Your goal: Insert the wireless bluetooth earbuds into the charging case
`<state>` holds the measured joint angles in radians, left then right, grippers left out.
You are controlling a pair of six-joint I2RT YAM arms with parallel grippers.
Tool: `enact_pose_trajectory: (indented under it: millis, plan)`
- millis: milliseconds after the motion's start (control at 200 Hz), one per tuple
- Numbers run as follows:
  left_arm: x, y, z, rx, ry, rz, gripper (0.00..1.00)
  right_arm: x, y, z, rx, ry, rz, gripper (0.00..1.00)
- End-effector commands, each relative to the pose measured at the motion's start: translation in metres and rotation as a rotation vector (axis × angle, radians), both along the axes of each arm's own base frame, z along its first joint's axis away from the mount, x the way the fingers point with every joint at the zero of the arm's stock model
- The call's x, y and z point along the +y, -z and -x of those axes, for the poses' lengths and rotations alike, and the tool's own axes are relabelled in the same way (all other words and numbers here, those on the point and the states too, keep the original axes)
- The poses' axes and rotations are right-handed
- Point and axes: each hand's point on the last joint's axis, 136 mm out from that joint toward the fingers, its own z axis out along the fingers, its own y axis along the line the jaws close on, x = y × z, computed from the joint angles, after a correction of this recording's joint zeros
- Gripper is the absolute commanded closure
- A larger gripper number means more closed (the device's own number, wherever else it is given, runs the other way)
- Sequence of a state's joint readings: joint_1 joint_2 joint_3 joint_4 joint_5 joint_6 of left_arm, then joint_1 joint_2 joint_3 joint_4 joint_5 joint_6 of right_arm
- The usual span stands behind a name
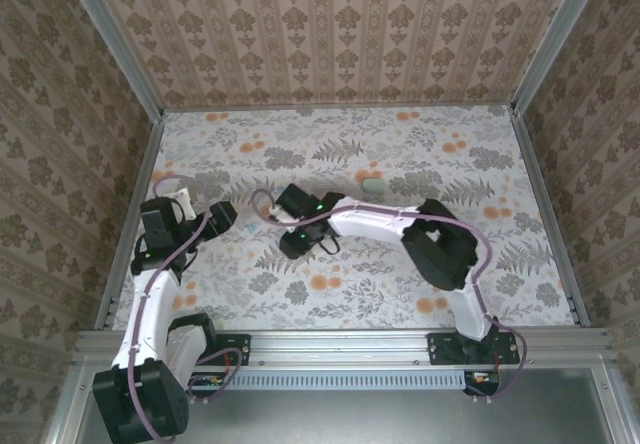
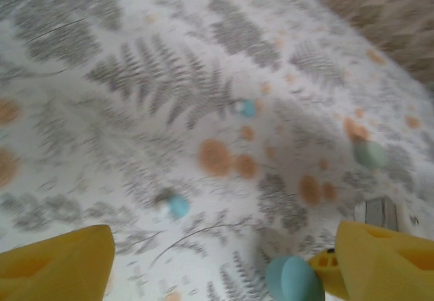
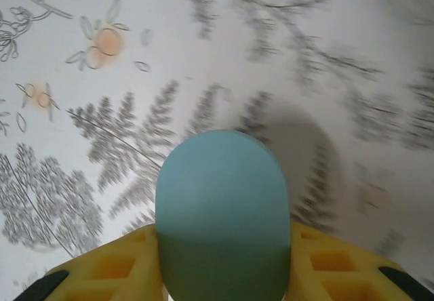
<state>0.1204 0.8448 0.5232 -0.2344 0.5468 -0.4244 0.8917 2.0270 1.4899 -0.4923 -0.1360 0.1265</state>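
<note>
My right gripper [image 3: 222, 250] is shut on the teal oval charging case [image 3: 220, 199] and holds it just above the floral table. The case [image 2: 295, 281] also appears in the left wrist view, low on the right, with a yellow right-gripper finger [image 2: 325, 267] behind it. Two small teal earbuds lie loose on the table, one nearer [image 2: 178, 206] and one farther off [image 2: 247, 108]. My left gripper [image 2: 224, 264] stands open over the table with nothing between its fingers. From above, the left gripper [image 1: 228, 214] and right gripper [image 1: 290, 244] sit close together, with an earbud [image 1: 250, 226] between them.
A pale green rounded object [image 1: 372, 179] lies farther back on the table, blurred in the left wrist view [image 2: 369, 154]. Patterned walls close in the table [image 1: 450, 154] on three sides. The right arm's forearm [image 1: 370, 222] stretches across the middle.
</note>
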Motion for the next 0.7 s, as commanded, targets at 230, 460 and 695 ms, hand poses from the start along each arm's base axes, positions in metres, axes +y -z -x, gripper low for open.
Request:
enact_pose_trajectory:
  millis: [230,460,695]
  plan:
    - [-0.101,-0.088,0.017,-0.473,0.544,-0.035,0.18,-0.08,-0.11,0.01,0.027,-0.109,-0.168,0.73]
    - [-0.172,-0.118,0.062,-0.773,0.929,-0.115,0.13,-0.097,-0.148,0.037,0.034,-0.202,-0.183,0.73]
    - [-0.197,-0.128,0.086,-0.844,1.152,-0.001,0.12,-0.096,-0.18,0.055,-0.006,-0.257,-0.28,0.73]
